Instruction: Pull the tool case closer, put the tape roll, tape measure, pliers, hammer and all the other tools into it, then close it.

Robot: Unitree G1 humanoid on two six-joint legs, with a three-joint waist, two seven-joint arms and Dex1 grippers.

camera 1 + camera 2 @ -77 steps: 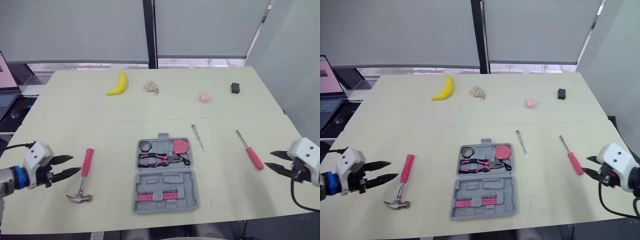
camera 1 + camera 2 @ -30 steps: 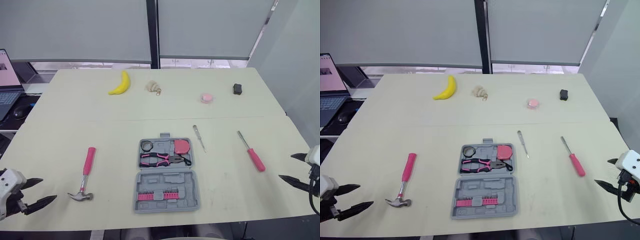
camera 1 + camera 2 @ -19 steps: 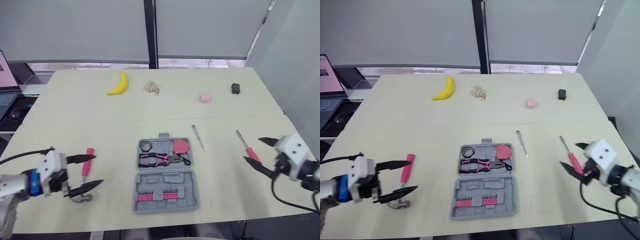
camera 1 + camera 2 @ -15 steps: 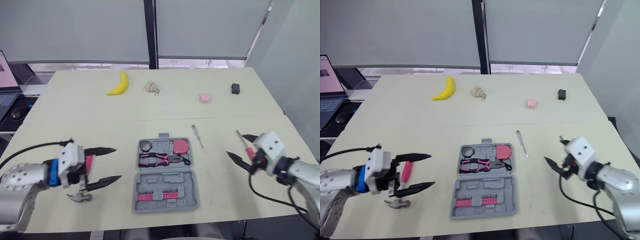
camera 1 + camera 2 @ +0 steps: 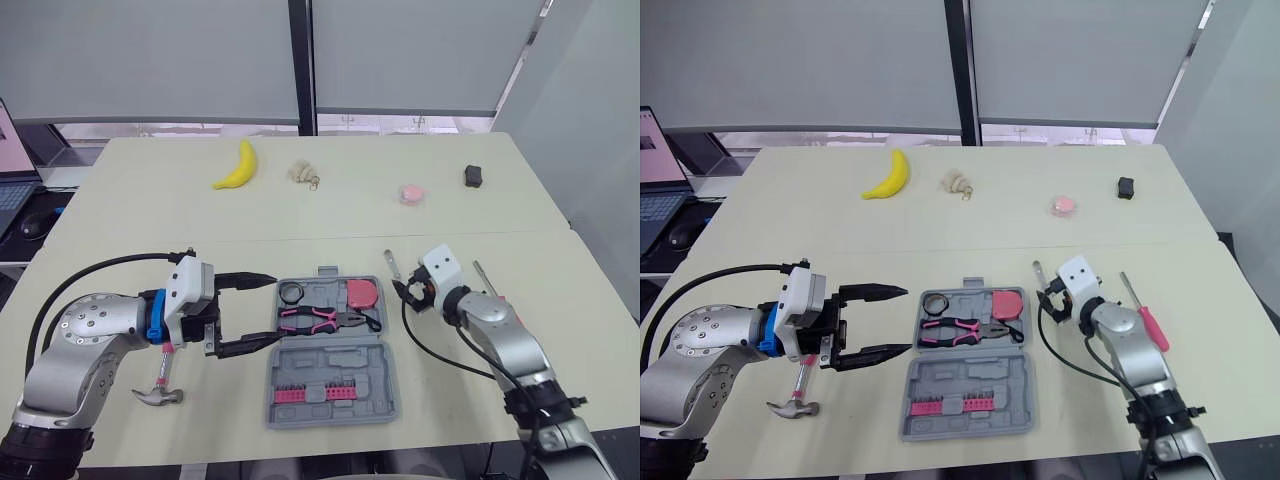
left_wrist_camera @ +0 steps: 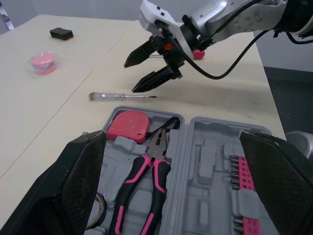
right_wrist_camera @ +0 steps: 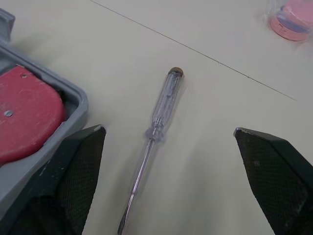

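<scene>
The grey tool case lies open at the table's front middle. In its far half are the tape roll, pink-handled pliers and pink tape measure; the near half holds pink bits. My left gripper is open, its tips at the case's left edge. The hammer lies under that wrist, its pink handle mostly hidden. My right gripper is open just above the clear-handled screwdriver, right of the case. A red-handled screwdriver lies beyond the right forearm.
Along the far side lie a banana, a small beige object with a ring, a pink round object and a small black object. A laptop sits off the table's left.
Both arms swung in from the table's front corners toward the case. The left gripper now reaches the case's left edge; the right gripper is over the clear screwdriver. Both stay open.
</scene>
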